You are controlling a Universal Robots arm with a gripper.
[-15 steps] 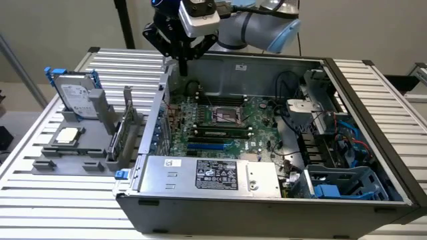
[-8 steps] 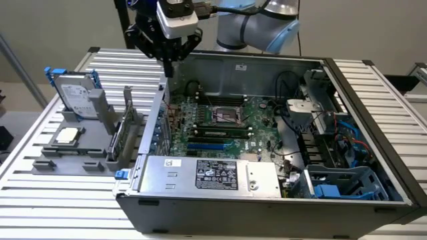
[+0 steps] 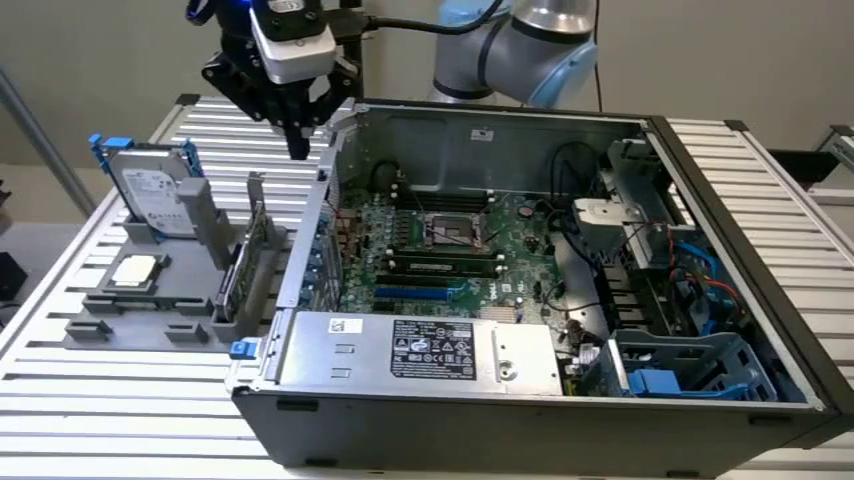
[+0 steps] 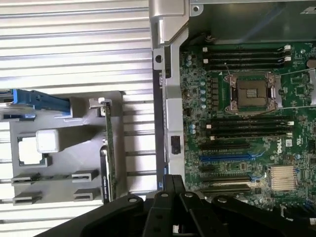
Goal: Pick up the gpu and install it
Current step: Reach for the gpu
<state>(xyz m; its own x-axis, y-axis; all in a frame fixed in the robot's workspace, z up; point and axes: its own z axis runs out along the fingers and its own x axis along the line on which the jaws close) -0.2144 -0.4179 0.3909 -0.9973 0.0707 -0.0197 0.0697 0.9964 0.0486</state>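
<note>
Gpu [image 3: 244, 268], thin dark card upright on edge in gray holder [image 3: 144, 308] (tool [image 3: 298, 150] closed, empty)

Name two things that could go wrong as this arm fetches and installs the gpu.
1. The gpu stands thin on edge in the grey holder; the gripper, hovering near the case wall, might descend off-centre and tip it.
2. The motherboard slots sit low beside cables; the card could snag.
</note>
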